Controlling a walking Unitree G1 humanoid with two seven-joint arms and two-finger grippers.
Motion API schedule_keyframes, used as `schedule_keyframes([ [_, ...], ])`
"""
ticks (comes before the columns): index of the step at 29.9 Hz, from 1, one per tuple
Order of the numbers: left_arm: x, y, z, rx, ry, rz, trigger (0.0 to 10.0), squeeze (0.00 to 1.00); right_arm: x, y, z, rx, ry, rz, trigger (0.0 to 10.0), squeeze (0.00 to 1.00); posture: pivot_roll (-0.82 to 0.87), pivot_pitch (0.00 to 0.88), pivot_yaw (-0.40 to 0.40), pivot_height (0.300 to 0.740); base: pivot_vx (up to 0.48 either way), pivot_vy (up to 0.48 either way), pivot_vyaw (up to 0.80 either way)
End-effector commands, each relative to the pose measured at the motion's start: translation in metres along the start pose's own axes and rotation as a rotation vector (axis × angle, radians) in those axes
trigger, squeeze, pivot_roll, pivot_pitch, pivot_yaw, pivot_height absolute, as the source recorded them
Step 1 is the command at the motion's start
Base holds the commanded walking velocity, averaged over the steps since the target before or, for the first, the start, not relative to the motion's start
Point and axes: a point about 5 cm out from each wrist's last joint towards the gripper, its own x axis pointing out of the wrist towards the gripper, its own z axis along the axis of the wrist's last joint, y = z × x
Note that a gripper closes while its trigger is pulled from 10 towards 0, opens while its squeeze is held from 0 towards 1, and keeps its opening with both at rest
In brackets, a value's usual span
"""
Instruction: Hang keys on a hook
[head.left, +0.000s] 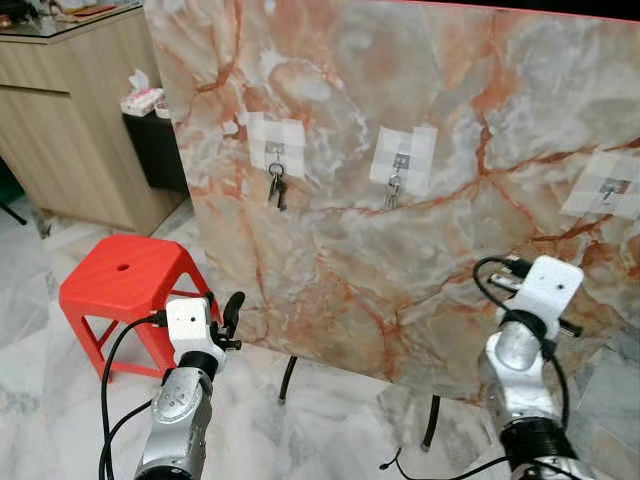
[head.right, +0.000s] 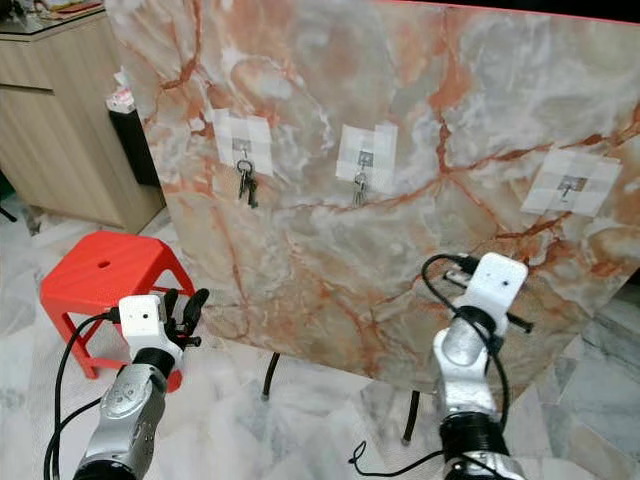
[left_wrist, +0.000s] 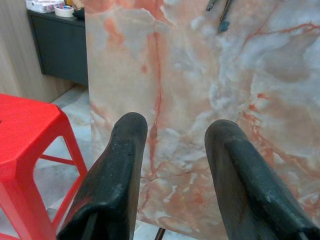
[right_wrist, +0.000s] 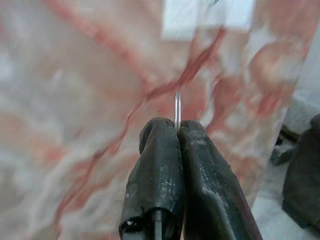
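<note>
A: What does the right gripper (right_wrist: 176, 131) hold?

B: I see its fingers pressed together on a thin metal ring (right_wrist: 177, 106) that pokes out past the tips; the keys themselves are hidden. I judge the ring light, stiff and slippery, best pinched at its rim, as now.

A: Where is there room to move?

B: The free hook (head.left: 612, 188) sits above and ahead of that gripper on the marble board (head.left: 420, 120). My left gripper (left_wrist: 175, 165), fingers apart and empty, faces the board near the red stool (head.left: 125, 275).

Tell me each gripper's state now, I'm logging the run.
Left gripper: open, empty.
Right gripper: shut on a thin metal ring.
</note>
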Motion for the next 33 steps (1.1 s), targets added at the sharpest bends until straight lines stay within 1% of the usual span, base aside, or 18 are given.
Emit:
schedule_keyframes([
  [1, 0.0, 0.0, -0.001, -0.007, 0.009, 0.001, 10.0, 0.0, 0.0, -0.001, 0.004, 0.032, -0.011, -0.002, 10.0, 0.0, 0.08, 0.0, -0.039, 0.74, 0.0, 0.0, -0.66],
  [3, 0.0, 0.0, -0.001, -0.008, 0.009, 0.001, 10.0, 0.0, -0.003, 0.001, 0.002, 0.037, 0.0, 0.02, 10.0, 0.0, 0.08, 0.0, -0.04, 0.74, 0.0, 0.0, -0.74],
  [7, 0.001, -0.002, -0.001, -0.009, 0.01, -0.002, 10.0, 0.0, -0.003, 0.002, 0.001, 0.054, 0.011, 0.031, 10.0, 0.0, 0.07, 0.0, -0.041, 0.74, 0.0, 0.0, -0.74],
  [14, -0.001, -0.004, -0.004, -0.007, 0.019, -0.007, 10.0, 0.0, -0.002, 0.01, 0.005, 0.072, 0.005, 0.08, 10.0, 0.0, 0.08, 0.0, -0.049, 0.74, 0.0, 0.0, -0.74],
  [18, -0.002, -0.005, -0.003, 0.011, 0.011, -0.02, 10.0, 0.0, -0.004, 0.012, 0.003, 0.074, 0.013, 0.091, 10.0, 0.0, 0.08, 0.0, -0.048, 0.74, 0.0, 0.0, -0.74],
  [22, -0.011, 0.004, -0.018, 0.081, 0.101, -0.027, 10.0, 0.0, -0.005, 0.013, 0.002, 0.077, 0.018, 0.096, 10.0, 0.0, 0.07, 0.0, -0.045, 0.74, 0.0, -0.421, -0.74],
  [23, -0.021, 0.013, -0.033, 0.104, 0.171, -0.021, 10.0, 0.0, -0.006, 0.013, 0.002, 0.077, 0.018, 0.098, 10.0, 0.0, 0.08, 0.0, -0.043, 0.74, 0.0, 0.0, -0.74],
  [25, -0.036, 0.025, -0.049, 0.142, 0.246, -0.009, 10.0, 0.0, -0.006, 0.013, 0.001, 0.077, 0.019, 0.1, 10.0, 0.0, 0.08, 0.0, -0.043, 0.74, 0.0, 0.0, -0.74],
  [26, -0.048, 0.034, -0.06, 0.167, 0.303, 0.005, 10.0, 0.0, -0.006, 0.013, 0.001, 0.079, 0.02, 0.102, 10.0, 0.0, 0.08, 0.0, -0.043, 0.74, 0.0, 0.0, -0.74],
  [27, -0.05, 0.036, -0.062, 0.17, 0.314, 0.008, 10.0, 0.0, -0.006, 0.013, 0.001, 0.079, 0.02, 0.102, 10.0, 0.0, 0.08, 0.0, -0.043, 0.74, 0.0, 0.0, -0.74],
  [28, -0.064, 0.048, -0.076, 0.199, 0.413, 0.043, 10.0, 0.0, -0.006, 0.013, 0.002, 0.08, 0.019, 0.101, 10.0, 0.0, 0.08, 0.0, -0.045, 0.74, 0.0, 0.0, -0.74],
  [29, -0.064, 0.048, -0.076, 0.199, 0.413, 0.043, 10.0, 0.0, -0.006, 0.013, 0.002, 0.08, 0.019, 0.101, 10.0, 0.0, 0.08, 0.0, -0.045, 0.74, 0.0, 0.0, -0.74],
  [30, -0.075, 0.058, -0.086, 0.209, 0.488, 0.08, 10.0, 0.0, -0.005, 0.013, 0.001, 0.081, 0.021, 0.1, 10.0, 0.0, 0.1, 0.0, -0.051, 0.74, 0.0, 0.0, -0.75],
  [32, -0.087, 0.067, -0.097, 0.22, 0.58, 0.122, 10.0, 0.0, -0.006, 0.015, 0.0, 0.082, 0.031, 0.104, 10.0, 0.0, 0.1, 0.0, -0.053, 0.74, 0.0, 0.0, -0.74],
  [33, -0.095, 0.072, -0.103, 0.214, 0.636, 0.152, 10.0, 0.0, -0.007, 0.016, -0.001, 0.083, 0.035, 0.108, 10.0, 0.0, 0.1, 0.0, -0.053, 0.74, 0.0, 0.0, -0.74],
])
